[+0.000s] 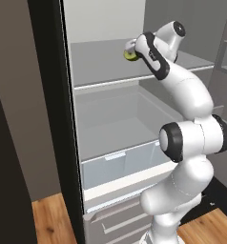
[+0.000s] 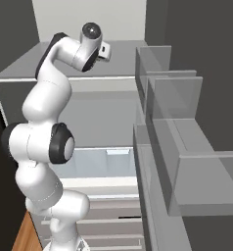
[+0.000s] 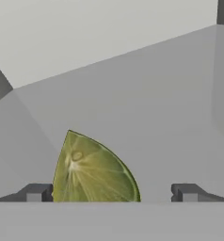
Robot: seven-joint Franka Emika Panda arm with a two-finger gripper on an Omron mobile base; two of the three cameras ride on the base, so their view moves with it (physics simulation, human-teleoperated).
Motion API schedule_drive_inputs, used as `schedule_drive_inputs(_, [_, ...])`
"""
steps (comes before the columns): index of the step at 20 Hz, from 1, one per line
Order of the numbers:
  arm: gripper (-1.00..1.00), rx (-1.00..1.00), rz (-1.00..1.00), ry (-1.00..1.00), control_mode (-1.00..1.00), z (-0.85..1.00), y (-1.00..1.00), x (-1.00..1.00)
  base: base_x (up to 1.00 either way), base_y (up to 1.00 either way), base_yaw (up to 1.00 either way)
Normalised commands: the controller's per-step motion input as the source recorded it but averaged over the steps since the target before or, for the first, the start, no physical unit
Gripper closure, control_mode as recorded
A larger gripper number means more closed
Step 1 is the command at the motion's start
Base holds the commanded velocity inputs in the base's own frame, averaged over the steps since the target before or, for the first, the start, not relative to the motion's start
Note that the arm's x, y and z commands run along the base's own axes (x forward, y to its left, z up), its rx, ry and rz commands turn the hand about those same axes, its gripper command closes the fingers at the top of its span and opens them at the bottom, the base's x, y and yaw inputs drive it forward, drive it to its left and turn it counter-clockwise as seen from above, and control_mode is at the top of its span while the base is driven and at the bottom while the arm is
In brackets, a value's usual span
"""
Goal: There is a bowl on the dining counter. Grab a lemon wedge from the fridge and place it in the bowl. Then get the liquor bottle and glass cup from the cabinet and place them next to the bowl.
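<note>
Gripper (image 3: 112,193) spread wide; lemon wedge (image 3: 92,172) (yellow-green, cut face showing) between fingers.

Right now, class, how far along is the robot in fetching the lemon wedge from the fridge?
Done: the fridge stands open and the arm has reached its upper shelf. In hand: the open pincer straddles the lemon wedge, not yet closed on it. Left: grasping, carrying to the bowl, then bottle and cup.
</note>
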Motion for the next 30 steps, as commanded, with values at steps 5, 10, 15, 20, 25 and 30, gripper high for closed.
schedule_drive_inputs(5, [-1.00, 0.00, 0.00, 0.05, -1.00, -0.50, 0.04, -0.07, 0.00, 0.00, 0.00])
schedule_drive_inputs(10, [-1.00, 0.00, 0.00, 0.00, -1.00, -0.36, 0.25, 0.05, 0.00, 0.00, 0.00])
schedule_drive_inputs(15, [-1.00, 0.00, 0.00, 0.00, -1.00, -0.22, 0.36, 0.25, 0.00, 0.00, 0.00])
schedule_drive_inputs(20, [-1.00, 0.02, 0.02, -0.07, -1.00, -0.07, 0.38, 0.09, 0.00, 0.00, 0.00])
schedule_drive_inputs(25, [-1.00, 0.07, 0.04, -0.20, -1.00, 0.09, 0.15, 0.00, 0.00, 0.00, 0.00])
schedule_drive_inputs(30, [-1.00, 0.07, 0.03, -0.17, -1.00, 0.18, 0.00, 0.00, 0.00, 0.00, 0.00])
